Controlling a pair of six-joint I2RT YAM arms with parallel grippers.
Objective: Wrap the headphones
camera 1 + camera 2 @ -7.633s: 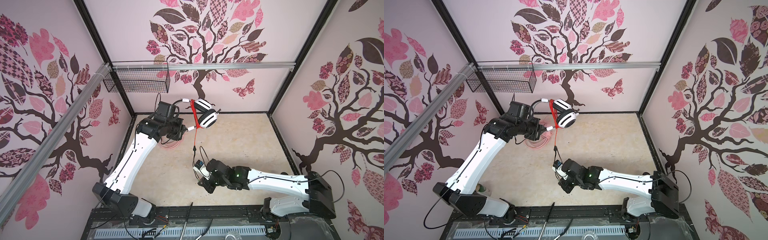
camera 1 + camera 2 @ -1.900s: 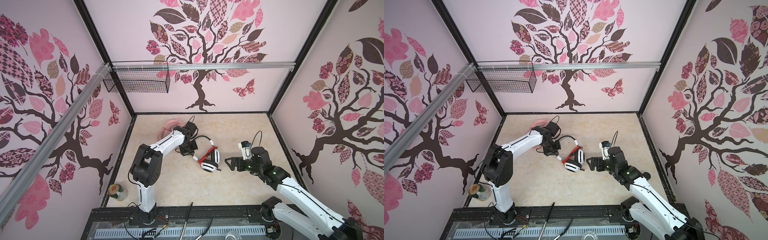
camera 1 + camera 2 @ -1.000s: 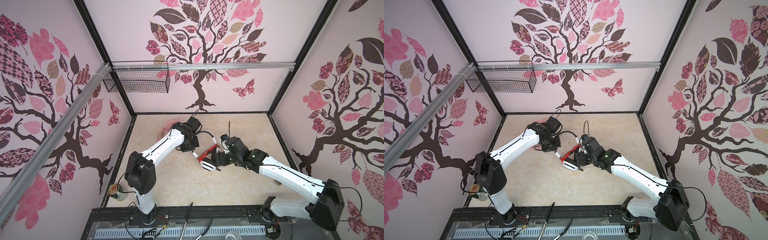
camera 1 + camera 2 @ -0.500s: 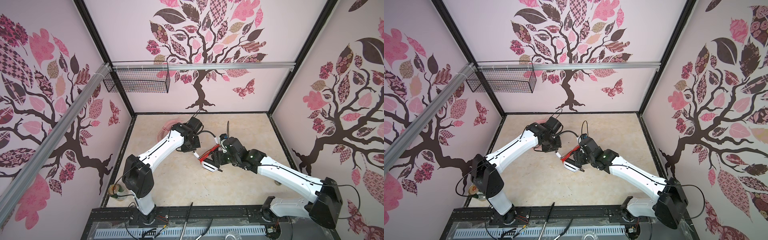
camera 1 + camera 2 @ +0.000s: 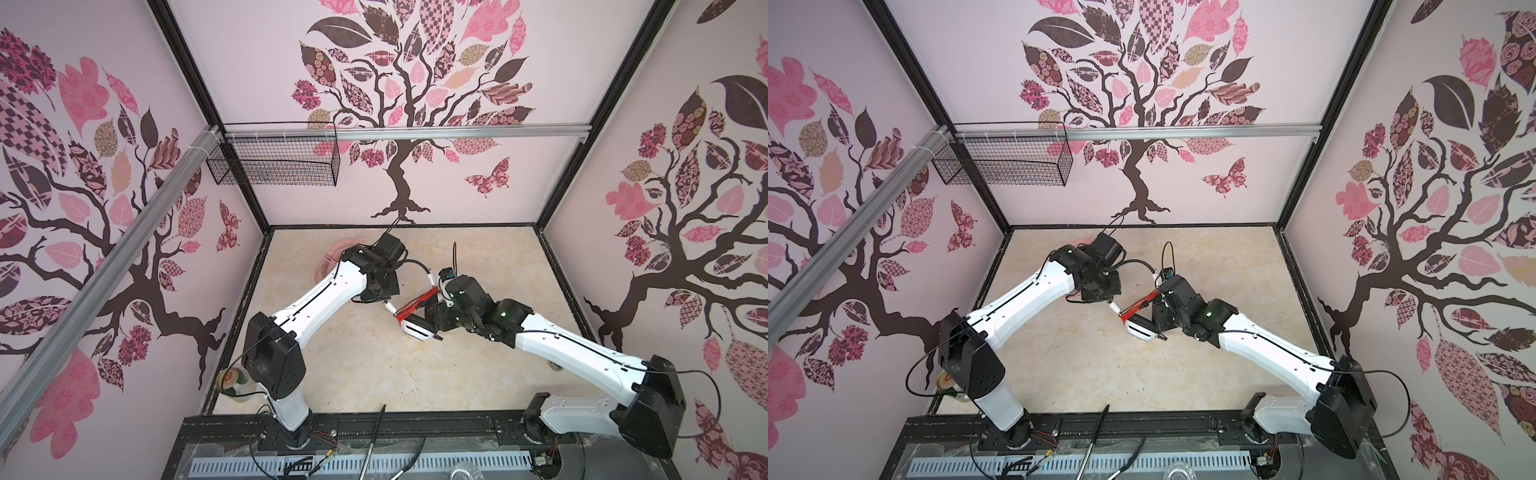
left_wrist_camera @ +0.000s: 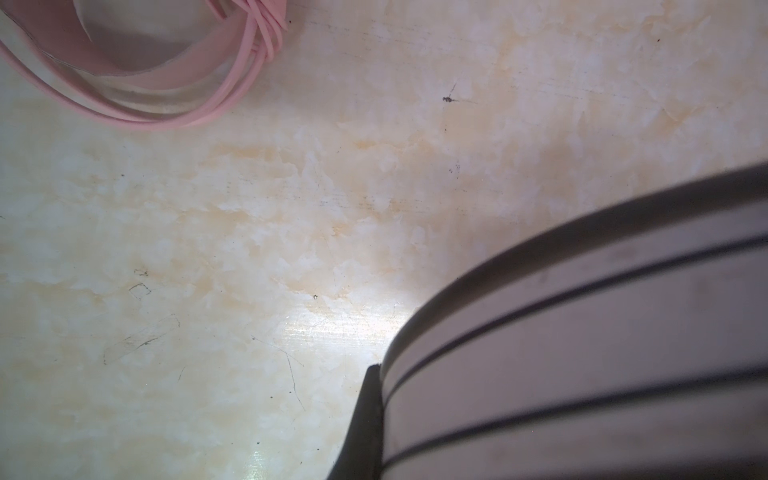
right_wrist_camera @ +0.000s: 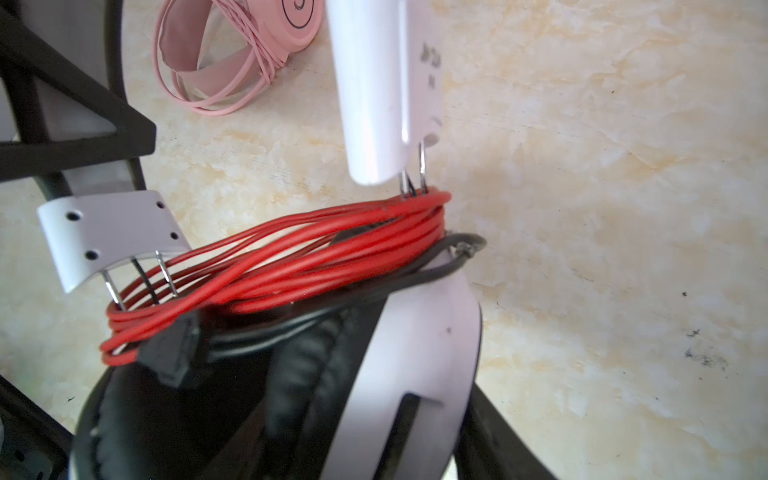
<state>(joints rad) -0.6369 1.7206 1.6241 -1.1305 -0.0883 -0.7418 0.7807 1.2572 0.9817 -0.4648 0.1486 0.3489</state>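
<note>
right pincer (image 5: 431,323): nearest to the rig's front; half open, one jaw on either side of the paired ear cups (image 7: 415,353); whether the jaws already press on them i cannot tell.
white-and-black headset (image 5: 415,330): mid-surface, between the two arms, cups together with black pads face to face, cup end toward the right pincer.
surface (image 7: 582,208): pale and marbled; the cups hang well above it.
red cord (image 7: 291,257): looped many times across the headset just above the cups, from one white slider end (image 7: 104,237) to its twin; its black plug block (image 7: 174,353) sits against the pads.
long axis: as i judge it, it runs from the cups at the near end to the headband (image 5: 417,262) at the far end, slanting toward the left arm; the cord bundle lies across it.
left pincer (image 5: 383,300): closed; in the right wrist view its black finger frame sits at the band just above the slider end, so it seems to carry the headset.
coming move: likely turns on the cups lying straight ahead of the right pincer, inside its jaws; that arm is nearer the cup end, the left nearer the band.
pink headset (image 7: 291,25): farthest, at the far edge of the surface behind the left arm, well apart, pink cord wound round its band.
</note>
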